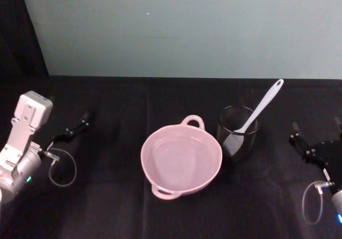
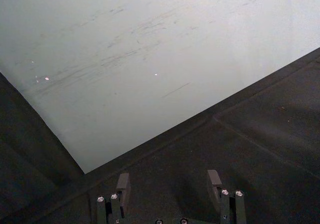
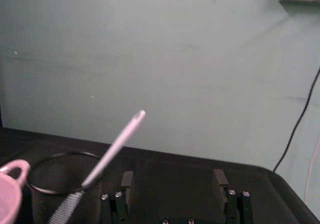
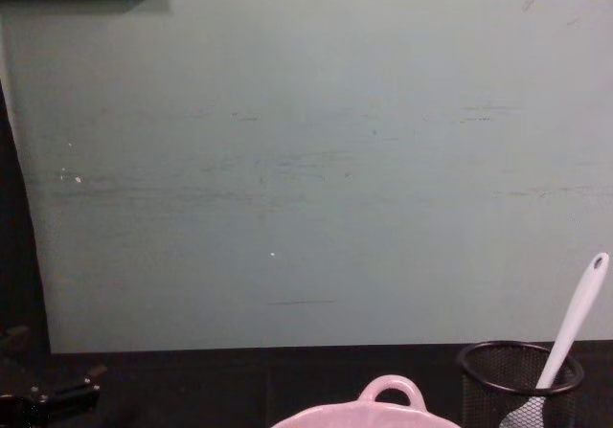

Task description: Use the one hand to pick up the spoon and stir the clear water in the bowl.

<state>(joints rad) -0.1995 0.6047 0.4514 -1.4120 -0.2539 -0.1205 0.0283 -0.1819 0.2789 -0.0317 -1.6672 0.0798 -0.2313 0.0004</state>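
The slim white plastic spoon (image 1: 260,109) stands head-down in the black wire-mesh cup (image 1: 237,132), its long handle leaning up and away over the rim, an oval hole at its tip. Just left of the cup sits the glossy pale pink bowl (image 1: 181,161) with loop handles and clear water inside. No writing is readable on any of them. My right gripper (image 1: 315,136) is in the air, spread open, apart from the cup and to the right of it; my left gripper (image 1: 74,128) hangs open too, far left.

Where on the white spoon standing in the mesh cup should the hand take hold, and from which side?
Probably the upper handle of the slim white plastic spoon, which sticks out above the black wire-mesh cup and leans away to the right. Its flat head is inside the cup. The open right hand is nearest, so approach from the right.
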